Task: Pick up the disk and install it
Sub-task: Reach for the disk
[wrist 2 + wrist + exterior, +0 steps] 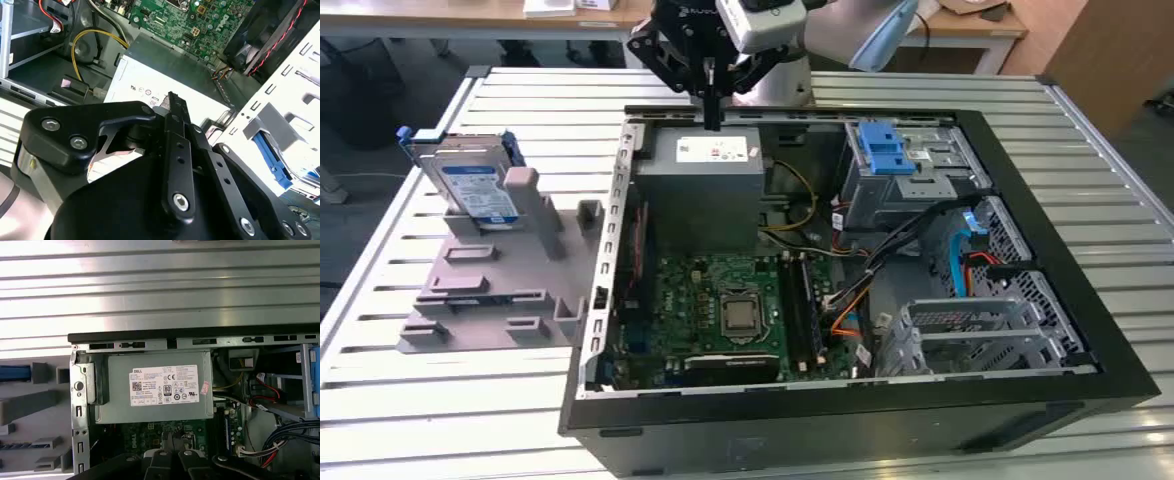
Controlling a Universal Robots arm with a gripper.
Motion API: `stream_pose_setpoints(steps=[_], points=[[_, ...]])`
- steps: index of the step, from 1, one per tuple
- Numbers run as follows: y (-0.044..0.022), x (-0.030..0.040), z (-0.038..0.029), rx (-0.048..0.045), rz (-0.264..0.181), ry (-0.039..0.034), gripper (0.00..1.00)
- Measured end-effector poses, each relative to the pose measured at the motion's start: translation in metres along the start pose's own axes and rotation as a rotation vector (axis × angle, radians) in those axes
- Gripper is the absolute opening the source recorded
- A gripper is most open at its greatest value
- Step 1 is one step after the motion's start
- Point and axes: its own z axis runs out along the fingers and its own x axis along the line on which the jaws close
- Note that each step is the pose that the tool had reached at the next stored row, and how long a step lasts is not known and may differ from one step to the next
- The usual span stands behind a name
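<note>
The disk (pixel 471 187) stands upright in a grey plastic fixture (pixel 494 290) on the table, at the exterior view's left, outside the open computer case (pixel 854 400). Its blue-and-white label faces outward and blue rails run along its edges. In the first wrist view a blue edge of the disk (pixel 15 373) shows in the fixture. My gripper (pixel 712 118) hangs over the back edge of the case, above the grey power-supply box (pixel 707 175), well apart from the disk. Its black fingers (pixel 172 107) are pressed together, shut, with nothing between them.
Inside the case lie a green motherboard (pixel 720 305), a grey drive bay with a blue latch (pixel 891 152), bundled cables (pixel 947 250) and a metal cage (pixel 974 330). The case sits on a slatted metal table (pixel 454 420).
</note>
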Motion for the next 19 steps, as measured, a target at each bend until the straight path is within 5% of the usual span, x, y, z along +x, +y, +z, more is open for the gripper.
stream_pose_setpoints(steps=[19], points=[[-0.0003, 0.0039, 0.0000, -0.0001, 0.000, 0.0000, 0.11]])
